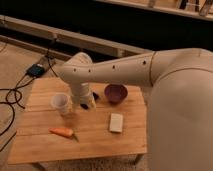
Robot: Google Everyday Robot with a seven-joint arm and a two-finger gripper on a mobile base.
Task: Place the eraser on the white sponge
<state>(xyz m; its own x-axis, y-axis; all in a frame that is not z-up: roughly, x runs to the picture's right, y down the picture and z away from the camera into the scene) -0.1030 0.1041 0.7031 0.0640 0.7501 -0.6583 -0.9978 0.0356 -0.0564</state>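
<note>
One of two steps, pickup: gripper (85, 103) and small flat black rectangular eraser (95, 94) (grasp: cannot tell). Needs carrying onto flat cream-white rectangular sponge (116, 122).

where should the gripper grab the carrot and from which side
Take the carrot at the middle of its orange body, from straight above, closing across its narrow width: it lies flat on the table, lengthwise left to right. The gripper hangs farther back, beside the white cup.
</note>
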